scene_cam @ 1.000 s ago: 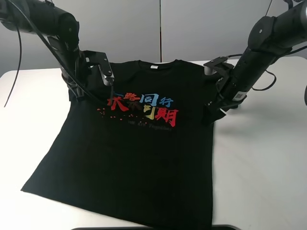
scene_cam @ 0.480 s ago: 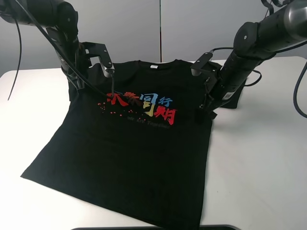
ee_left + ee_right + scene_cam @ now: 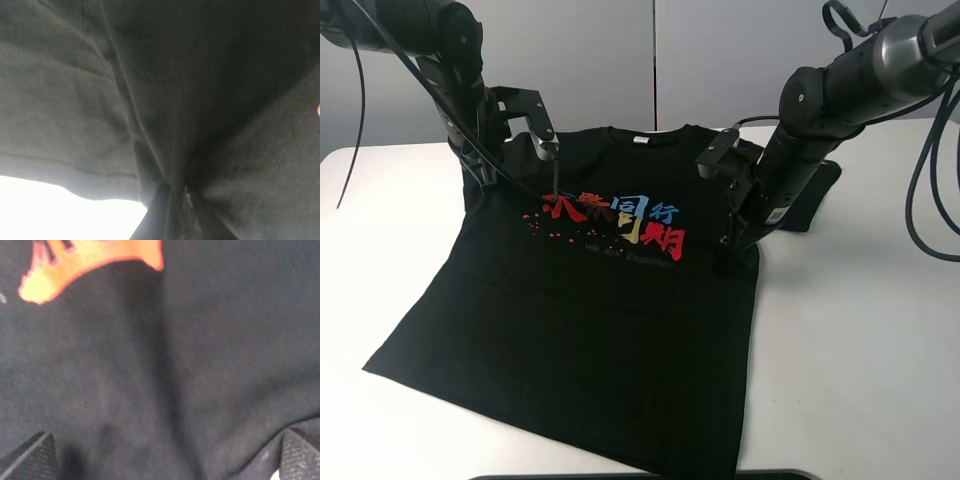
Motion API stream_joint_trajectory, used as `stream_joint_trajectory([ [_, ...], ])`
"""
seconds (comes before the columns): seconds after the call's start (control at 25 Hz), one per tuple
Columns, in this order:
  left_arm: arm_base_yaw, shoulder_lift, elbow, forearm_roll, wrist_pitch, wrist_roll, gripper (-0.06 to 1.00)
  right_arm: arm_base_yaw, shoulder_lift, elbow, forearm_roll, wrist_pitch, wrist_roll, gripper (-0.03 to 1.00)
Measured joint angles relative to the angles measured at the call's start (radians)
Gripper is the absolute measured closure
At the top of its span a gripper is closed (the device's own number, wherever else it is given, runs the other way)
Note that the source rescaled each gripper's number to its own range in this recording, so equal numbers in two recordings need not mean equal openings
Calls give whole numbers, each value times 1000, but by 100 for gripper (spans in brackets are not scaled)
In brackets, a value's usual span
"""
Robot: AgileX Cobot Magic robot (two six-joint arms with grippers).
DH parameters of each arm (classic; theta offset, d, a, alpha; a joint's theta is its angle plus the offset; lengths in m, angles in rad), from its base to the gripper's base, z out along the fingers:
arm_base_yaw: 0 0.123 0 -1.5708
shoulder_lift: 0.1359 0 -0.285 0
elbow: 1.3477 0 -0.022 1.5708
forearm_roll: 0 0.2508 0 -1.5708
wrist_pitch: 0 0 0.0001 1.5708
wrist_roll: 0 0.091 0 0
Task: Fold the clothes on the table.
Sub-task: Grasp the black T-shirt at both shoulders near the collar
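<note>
The black T-shirt (image 3: 600, 330) lies chest up on the white table (image 3: 860, 330), its coloured print (image 3: 620, 220) showing. My left gripper (image 3: 555, 195) is at the shirt's left shoulder, near the print. In the left wrist view the gripper (image 3: 172, 200) is shut on a gathered pinch of black cloth (image 3: 75, 100). My right gripper (image 3: 725, 258) is low over the shirt's right side, right of the print. In the right wrist view the gripper (image 3: 165, 455) is open, its fingertips (image 3: 30, 457) wide apart over the flat cloth (image 3: 225, 340). The right sleeve (image 3: 815, 195) lies behind that arm.
Black cables (image 3: 930, 180) hang at the right above the table. A grey wall (image 3: 650, 60) stands behind the table's far edge. A dark strip (image 3: 640, 475) runs along the table's near edge. Bare white table (image 3: 380, 230) lies on both sides of the shirt.
My right arm has moved left and inward over the shirt's right side, and the right sleeve now shows behind it. The left arm has risen slightly, still holding the cloth.
</note>
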Motion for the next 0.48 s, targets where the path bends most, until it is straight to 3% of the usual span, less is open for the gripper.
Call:
stream_joint_trajectory([
  [0.16,0,0,0,0,0,0,94,9,12,-7,-18,0,19,2],
  [0.28,0,0,0,0,0,0,94,9,16,-9,-23,-3,31,9],
  [0.4,0,0,0,0,0,0,94,9,18,-14,-56,-16,49,31],
  [0.48,0,0,0,0,0,0,94,13,18,-16,-92,-2,90,52],
])
